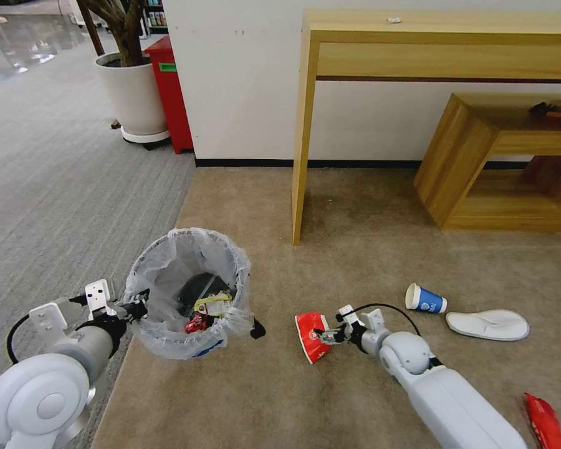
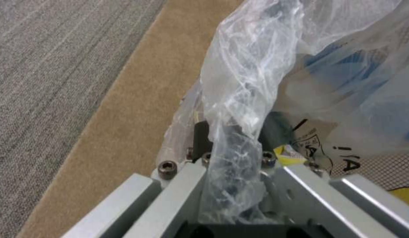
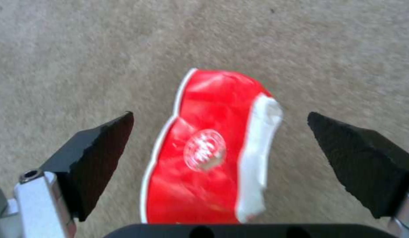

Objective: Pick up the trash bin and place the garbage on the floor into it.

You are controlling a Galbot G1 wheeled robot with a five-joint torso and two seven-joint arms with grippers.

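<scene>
The trash bin (image 1: 148,259), lined with a crinkly white bag (image 2: 244,76), hangs at the left over the beige floor (image 1: 368,262). My left gripper (image 1: 137,308) is shut on its near-left rim, with the bag pinched between the fingers (image 2: 202,135). Some garbage (image 1: 207,307) lies inside the bin. To its right, a flattened red paper cup (image 1: 309,335) lies on the carpet. My right gripper (image 1: 324,337) is open just above the red cup (image 3: 209,148), one finger (image 3: 98,148) on each side and clear of it.
A blue paper cup (image 1: 425,300), a white slipper (image 1: 487,324) and a red wrapper (image 1: 545,421) lie to the right. A tall wooden desk (image 1: 302,156) and a low wooden shelf (image 1: 498,168) stand against the wall. Grey striped carpet (image 1: 56,187), a potted plant (image 1: 131,93) and a red box (image 1: 171,93) are on the left.
</scene>
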